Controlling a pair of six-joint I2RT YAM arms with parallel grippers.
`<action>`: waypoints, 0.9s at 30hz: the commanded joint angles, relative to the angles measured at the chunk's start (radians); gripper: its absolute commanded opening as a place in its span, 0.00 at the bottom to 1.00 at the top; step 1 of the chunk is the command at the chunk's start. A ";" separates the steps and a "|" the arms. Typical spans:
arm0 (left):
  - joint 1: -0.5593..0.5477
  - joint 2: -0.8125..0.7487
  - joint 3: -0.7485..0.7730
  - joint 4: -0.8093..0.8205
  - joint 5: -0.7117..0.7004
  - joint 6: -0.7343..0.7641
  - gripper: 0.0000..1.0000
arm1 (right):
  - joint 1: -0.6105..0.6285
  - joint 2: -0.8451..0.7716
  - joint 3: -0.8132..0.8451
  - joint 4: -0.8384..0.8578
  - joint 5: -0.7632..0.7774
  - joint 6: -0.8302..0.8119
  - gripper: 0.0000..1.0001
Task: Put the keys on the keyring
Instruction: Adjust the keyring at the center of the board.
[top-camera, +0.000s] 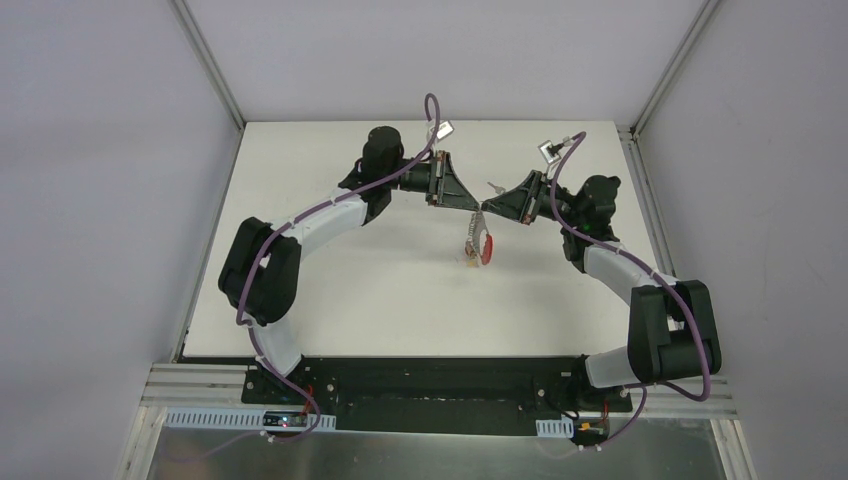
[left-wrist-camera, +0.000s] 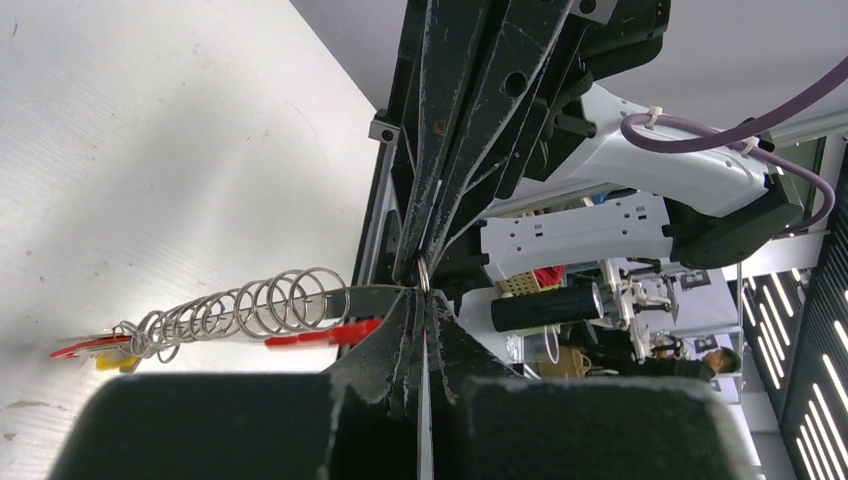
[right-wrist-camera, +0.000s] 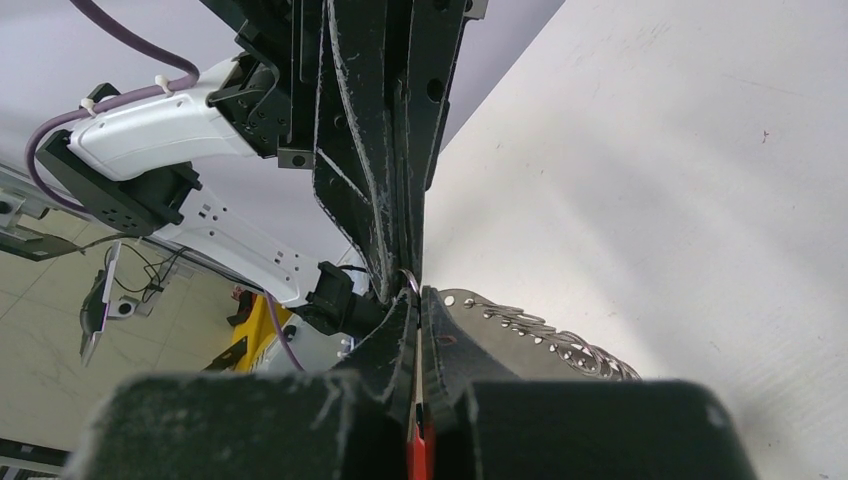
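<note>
Left gripper fingers, together, pinch the keyring at its near end. It stretches leftward, grey half strung with wire rings, red half below. Right wrist: right gripper clamps its small metal ring. Overhead: its long axis runs from the met tips toward the table's near edge.

No writing, brand, number or sign is legible in any view; the small cable tags are too small to read
</note>
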 joint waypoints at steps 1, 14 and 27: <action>-0.014 0.003 0.067 -0.011 0.027 0.049 0.00 | -0.002 -0.004 0.021 0.038 -0.027 -0.032 0.00; -0.021 -0.024 0.269 -0.837 -0.048 0.657 0.00 | -0.002 -0.031 0.034 0.010 -0.129 -0.130 0.17; -0.085 0.160 0.794 -1.645 -0.096 1.157 0.00 | 0.037 -0.098 0.057 -0.138 -0.188 -0.301 0.37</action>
